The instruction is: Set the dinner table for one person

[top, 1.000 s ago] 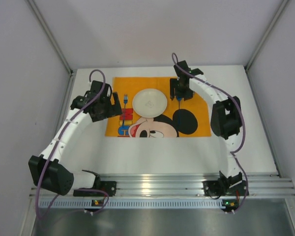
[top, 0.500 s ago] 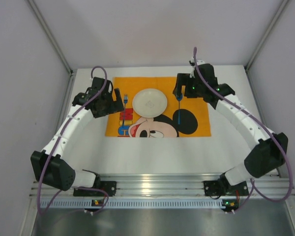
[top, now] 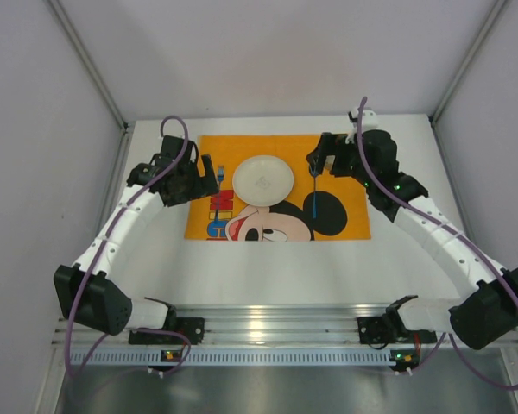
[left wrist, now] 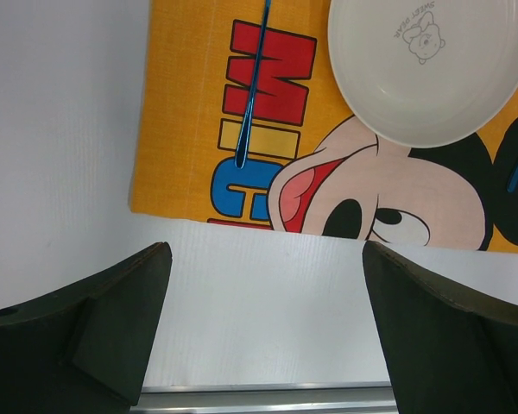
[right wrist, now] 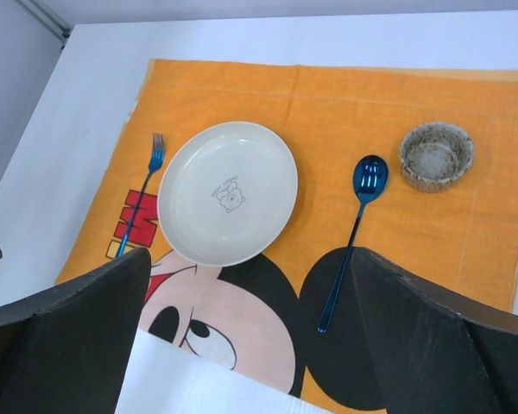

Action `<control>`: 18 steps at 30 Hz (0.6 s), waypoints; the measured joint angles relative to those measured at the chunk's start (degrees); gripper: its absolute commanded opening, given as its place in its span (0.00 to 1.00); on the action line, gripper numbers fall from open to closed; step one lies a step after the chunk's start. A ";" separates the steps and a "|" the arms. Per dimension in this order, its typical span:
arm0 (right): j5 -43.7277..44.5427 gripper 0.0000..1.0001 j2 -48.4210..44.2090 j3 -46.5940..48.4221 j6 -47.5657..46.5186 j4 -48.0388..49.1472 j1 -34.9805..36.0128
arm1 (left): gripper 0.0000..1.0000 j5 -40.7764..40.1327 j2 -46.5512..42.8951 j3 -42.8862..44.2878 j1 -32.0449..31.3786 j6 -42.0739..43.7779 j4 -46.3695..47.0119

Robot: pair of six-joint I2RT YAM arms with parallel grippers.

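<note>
The white dinner table (top: pixel 268 267) carries an orange Mickey Mouse placemat (top: pixel 345 220). On the mat lie a cream plate (top: pixel 263 180), a blue fork (top: pixel 220 177) to its left and a blue spoon (top: pixel 315 197) to its right. A small speckled bowl (right wrist: pixel 437 155) sits beyond the spoon (right wrist: pixel 350 241); the top view hides it under the right arm. My left gripper (top: pixel 209 175) hovers open by the fork, empty. My right gripper (top: pixel 318 162) hangs open above the spoon's head, holding nothing. The left wrist view shows the fork (left wrist: pixel 252 95) and plate (left wrist: pixel 423 60) ahead of the open left gripper (left wrist: pixel 266 250).
A ribbed aluminium rail (top: pixel 285 323) runs along the near edge, with both arm bases on it. Grey walls enclose the table on the left, right and far sides. Bare white tabletop (left wrist: pixel 242 302) lies between the mat and the rail.
The right gripper has let go of the spoon, opened wide and risen, its elbow swinging toward the near right. The spoon now lies on the mat. The left arm barely moved.
</note>
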 measured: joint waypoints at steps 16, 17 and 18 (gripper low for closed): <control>-3.87 1.00 0.00 -2.21 -1.25 5.22 0.00 | 0.97 -0.07 -1.16 -0.79 0.00 0.66 0.57; -4.35 1.00 0.00 -2.58 -1.36 5.66 0.00 | 0.97 -0.09 -1.16 -0.79 0.00 0.72 0.59; -4.66 1.00 0.00 -2.78 -1.46 5.88 0.00 | 0.97 -0.17 -1.16 -0.79 0.00 0.81 0.59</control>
